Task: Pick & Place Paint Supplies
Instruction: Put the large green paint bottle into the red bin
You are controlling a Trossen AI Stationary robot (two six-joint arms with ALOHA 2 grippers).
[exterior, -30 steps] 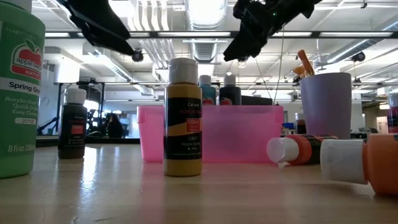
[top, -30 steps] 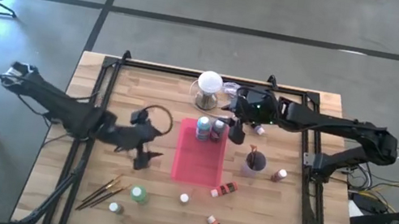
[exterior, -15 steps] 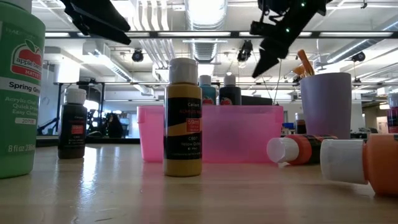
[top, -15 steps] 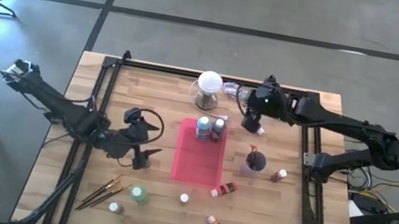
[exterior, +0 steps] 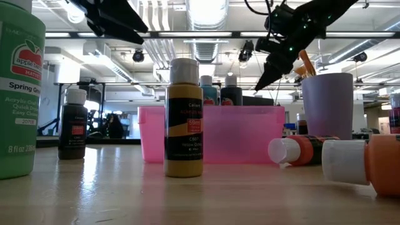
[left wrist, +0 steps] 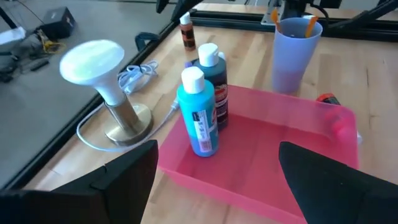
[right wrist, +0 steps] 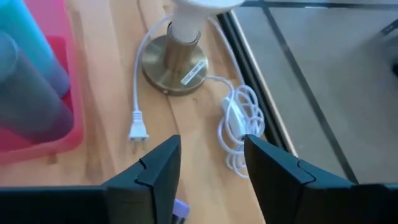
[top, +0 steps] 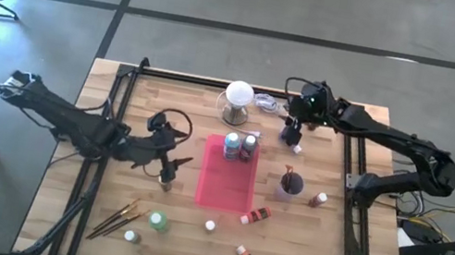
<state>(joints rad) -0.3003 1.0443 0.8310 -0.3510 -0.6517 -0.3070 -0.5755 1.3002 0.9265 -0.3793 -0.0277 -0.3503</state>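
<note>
a wooden table seen from above, with a flat pink tray (top: 226,176) at the centre of the frame. two paint bottles stand upright at the tray's upper end, a teal bottle (top: 231,144) and a darker bottle (top: 249,145) just beside it, which suggests the tray is where the supplies are being gathered. the other supplies lie loose across the lower half of the frame: thin brushes (top: 119,218) at lower left, a green bottle (top: 156,221) near them, an orange bottle on its side (top: 257,215) just below the tray, and more small bottles toward the lower right. a lavender cup (top: 291,185) with a brush standing in it sits to the right of the tray.

the left gripper (top: 166,166) reaches in from the left of the frame and hangs just beside the tray's left edge, its fingers spread wide and empty, with a small bottle (top: 166,183) directly below it in the picture; it is high over the table and rising, not reaching for that one.

the right gripper (top: 293,132) hovers at the upper right, above a small purple bottle (top: 295,146) that lies on its side on the wood apart from the tray. its fingers are parted, and its wrist view shows nothing clamped between them, only a sliver of purple at the bottom edge, so it appears to be lining up on that bottle. a white ball-topped lamp stand (top: 237,98) with its loose cord sits just left of this gripper, close enough to crowd the approach.
</note>
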